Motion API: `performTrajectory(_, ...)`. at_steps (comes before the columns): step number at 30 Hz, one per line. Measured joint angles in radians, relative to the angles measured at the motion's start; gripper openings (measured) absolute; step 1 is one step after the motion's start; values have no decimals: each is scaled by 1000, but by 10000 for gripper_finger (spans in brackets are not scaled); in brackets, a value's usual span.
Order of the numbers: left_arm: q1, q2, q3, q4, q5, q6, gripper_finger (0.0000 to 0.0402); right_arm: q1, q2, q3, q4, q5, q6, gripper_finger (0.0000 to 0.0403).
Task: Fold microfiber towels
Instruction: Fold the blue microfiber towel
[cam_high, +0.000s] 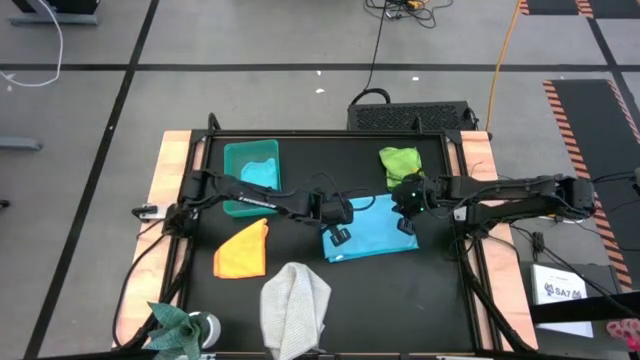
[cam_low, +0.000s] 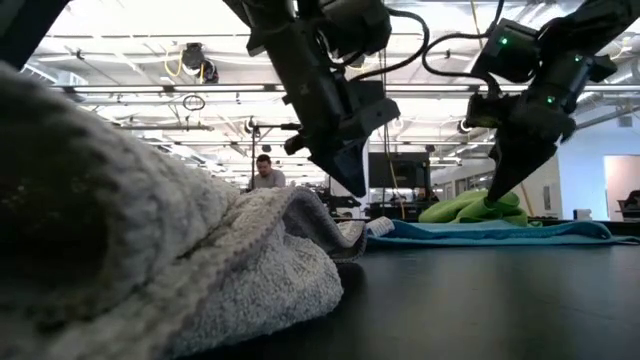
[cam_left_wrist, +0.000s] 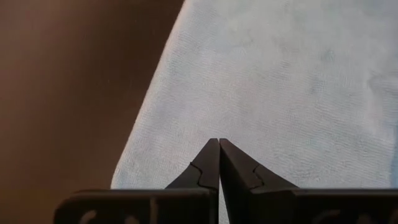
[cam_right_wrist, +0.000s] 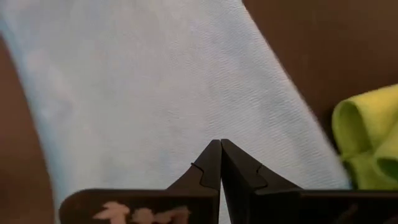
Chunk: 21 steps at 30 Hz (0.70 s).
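A light blue towel lies flat on the black table's middle, also in the left wrist view and the right wrist view. My left gripper hovers shut over its left edge. My right gripper hovers shut over its right edge. In the low view both tips, left and right, hang clear above the towel. An orange towel lies at the left, a grey towel lies crumpled near the front, and a lime green towel lies at the back right.
A teal bin stands at the back left with a teal cloth in it. A dark green cloth lies at the front left corner. The grey towel fills the low view's near left. Wooden strips edge the table.
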Motion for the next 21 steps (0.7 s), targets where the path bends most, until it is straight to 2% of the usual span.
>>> performTrajectory(2,19,0,0,9,48,26,13,-4,-15,7,-15,-42,41,0)
performTrajectory(5,54,-4,0,17,148,81,6,1,-34,16,-67,-39,91,0)
performTrajectory(8,87,-7,0,18,204,145,4,5,-51,18,-94,-43,159,0)
performTrajectory(12,125,-7,0,14,219,217,8,44,-58,18,-91,-99,265,0)
performTrajectory(21,165,-7,0,-57,220,290,6,142,-58,18,-87,-97,386,0)
